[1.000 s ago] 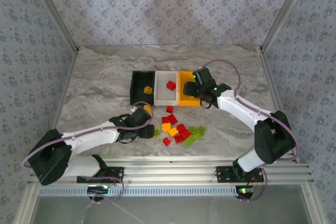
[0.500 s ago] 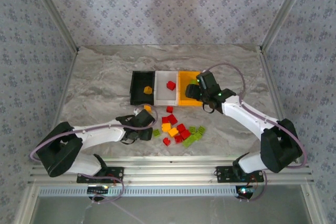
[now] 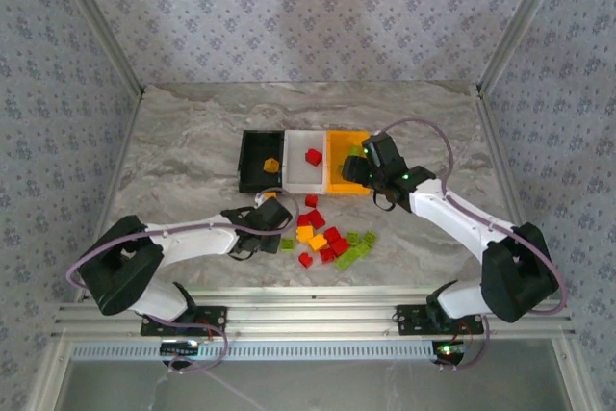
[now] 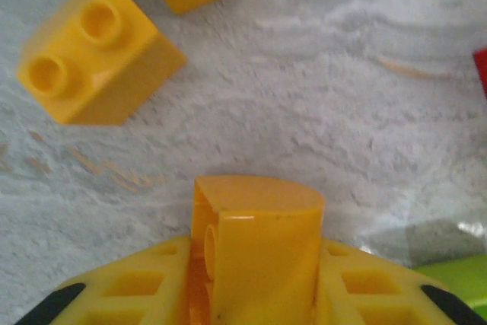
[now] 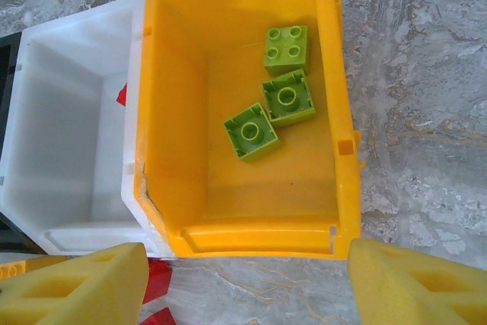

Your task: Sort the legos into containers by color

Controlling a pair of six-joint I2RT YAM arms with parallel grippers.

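Left wrist, yellow lego (image 4: 255,241) between fingers (image 4: 358,288)

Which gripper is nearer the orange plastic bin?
Right. The right gripper hangs open over the orange plastic bin; the left gripper, shut on a yellow plastic brick, sits by the loose bricks, short of it.

Soft, even light fills the overhead view; the arms (image 3: 192,236) throw only faint, diffuse shadows on the marble table (image 3: 173,141). The left wrist picture is bright but blurred (the lens sits very close): the far yellow lego (image 4: 95,51) has soft edges, and the near yellow lego (image 4: 255,241) carries a small glare streak. The right wrist picture is sharp inside the orange bin (image 5: 338,97), while the fingers (image 5: 76,287) of the right gripper (image 5: 243,268) at the bottom edge are soft.
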